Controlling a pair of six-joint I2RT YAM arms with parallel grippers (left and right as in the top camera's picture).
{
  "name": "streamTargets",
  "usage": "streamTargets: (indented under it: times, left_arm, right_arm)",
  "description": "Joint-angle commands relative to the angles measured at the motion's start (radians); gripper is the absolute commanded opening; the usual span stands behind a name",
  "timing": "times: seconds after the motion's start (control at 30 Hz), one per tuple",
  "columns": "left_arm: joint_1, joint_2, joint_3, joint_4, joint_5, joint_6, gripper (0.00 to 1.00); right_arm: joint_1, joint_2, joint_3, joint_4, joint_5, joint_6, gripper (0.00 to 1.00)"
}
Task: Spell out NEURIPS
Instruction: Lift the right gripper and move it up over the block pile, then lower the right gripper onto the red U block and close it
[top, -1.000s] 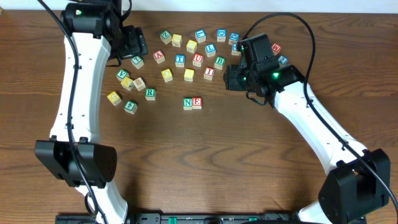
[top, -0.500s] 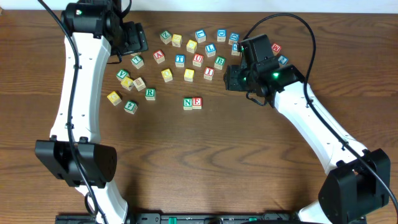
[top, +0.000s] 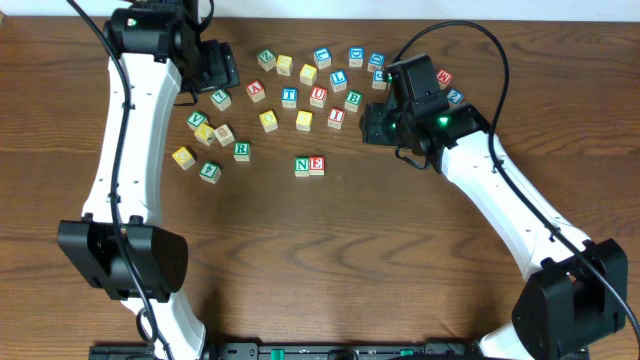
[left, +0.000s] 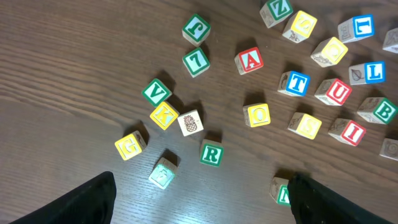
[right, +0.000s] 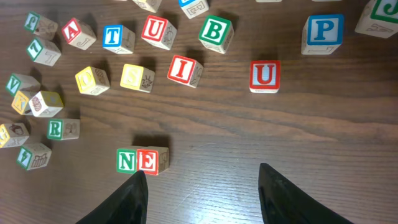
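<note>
Green N (top: 302, 165) and red E (top: 317, 165) stand touching in a row at mid-table. My right gripper (right: 202, 199) hangs open and empty above bare wood, just right of the E (right: 149, 160). A lone red U (right: 265, 76) lies ahead of it, with blue P (right: 324, 31) beyond. Red I (right: 182, 68), a yellow-topped cube (right: 138, 77), a second U (right: 157, 30) and green R (right: 55, 129) sit to the left. My left gripper (left: 202, 208) is open and empty, high over the left cluster near R (left: 211, 154).
Other letter cubes are scattered across the back of the table: A (top: 256, 90), T (top: 289, 97), B (top: 353, 99), L (top: 338, 79), V (left: 155, 93), K (left: 163, 115) and G (left: 129, 146). The right arm (top: 500, 200) crosses the right side.
The left arm has edged slightly to the right. The cubes and the right arm are as before.
</note>
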Motion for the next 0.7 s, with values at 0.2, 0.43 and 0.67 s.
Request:
streamTargets:
  times: [0.2, 0.43, 0.67]
  left_arm:
    - [0.001, 0.011, -0.015, 0.035, -0.005, 0.011, 0.87]
    - [0.000, 0.011, -0.015, 0.046, -0.005, -0.020, 0.87]
    - [0.000, 0.011, -0.016, 0.045, -0.005, -0.030, 0.87]
  right_arm:
    - [-0.005, -0.010, 0.037, -0.014, 0.018, -0.016, 0.50]
    - [-0.029, 0.024, 0.190, -0.113, 0.018, -0.080, 0.51]
    - [-0.032, 0.145, 0.373, -0.193, 0.018, -0.129, 0.52]
